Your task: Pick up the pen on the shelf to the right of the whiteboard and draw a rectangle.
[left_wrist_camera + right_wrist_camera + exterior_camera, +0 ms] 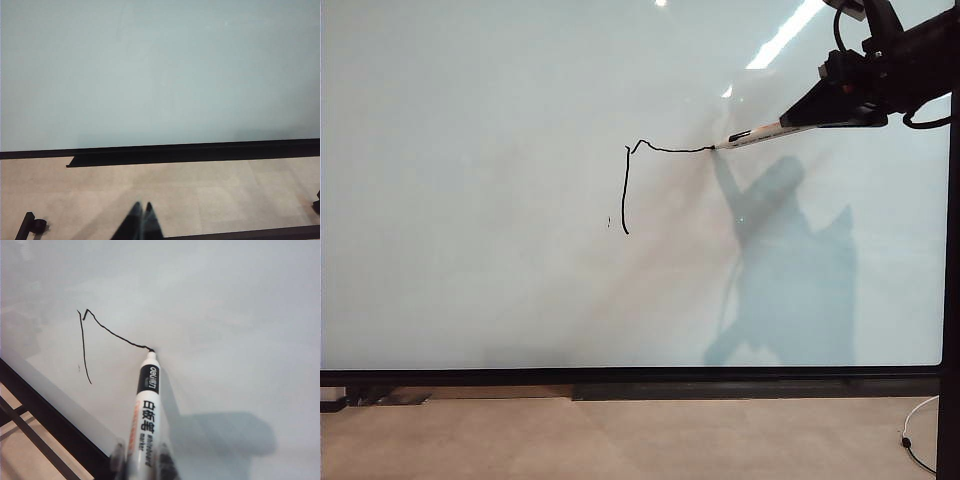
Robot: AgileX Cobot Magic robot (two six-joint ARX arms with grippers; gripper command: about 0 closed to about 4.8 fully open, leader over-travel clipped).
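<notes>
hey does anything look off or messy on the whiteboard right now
Slightly. The rectangle is only a left side and a wobbly top so far, and the two don't meet at the corner. A tiny stray speck sits left of it. The right gripper holds the pen at the line's end.

Frontal exterior view of whiteboard point(470, 250); right wrist close, oblique; left wrist low, farther back.

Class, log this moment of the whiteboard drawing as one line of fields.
right gripper: shut on pen | pen tip: on whiteboard | rectangle: two sides drawn | left gripper: shut, low, idle
</notes>
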